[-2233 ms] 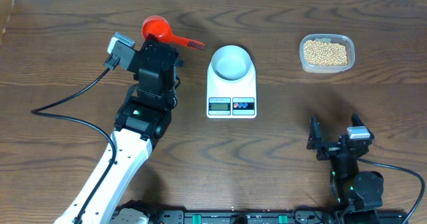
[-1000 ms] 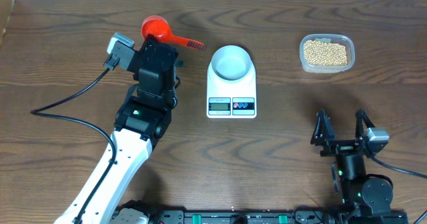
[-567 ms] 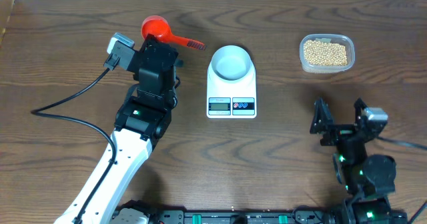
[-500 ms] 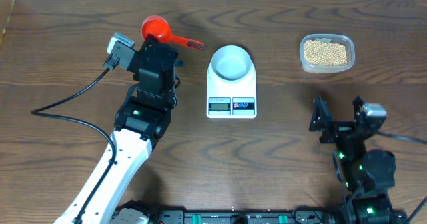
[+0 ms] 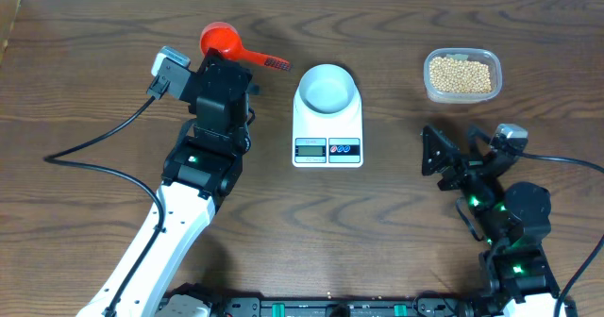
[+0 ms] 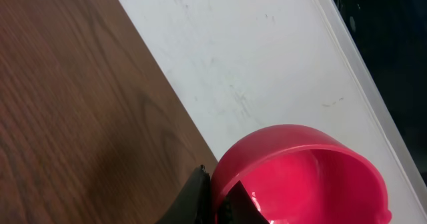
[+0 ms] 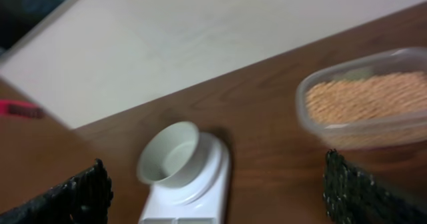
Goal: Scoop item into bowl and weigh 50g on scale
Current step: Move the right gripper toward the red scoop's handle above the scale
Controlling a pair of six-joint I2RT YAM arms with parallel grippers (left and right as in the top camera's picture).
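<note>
While the left arm stretches across the wooden counter [image 5: 113, 91] toward its far left part, its fingers are at the near edge of a red scoop [image 5: 220, 40], whose round cup lies just beyond the arm and whose handle end pokes out toward the scale [image 5: 327, 126]. In the left wrist view the left end effector [image 6: 217, 208] shows only at the bottom edge: one dark fingertip [image 6: 193, 199] lies right against the outer wall of the scoop's cup, and the jaws are almost shut, but it cannot be told whether they grip the scoop. The right end effector [image 5: 461, 149] is near the front right of the counter, spread wide with nothing between its fingers, facing the far side; its own camera looks past both fingers at the scale and the container [image 5: 427, 79]. The bowl [image 5: 327, 89] stands on the far part of the white scale, near the middle of the counter, and looks empty, with the display and two buttons at the near end. The beans [image 5: 460, 74] fill the clear plastic container at the far right, well apart from the scale and just beyond the right end effector.
</note>
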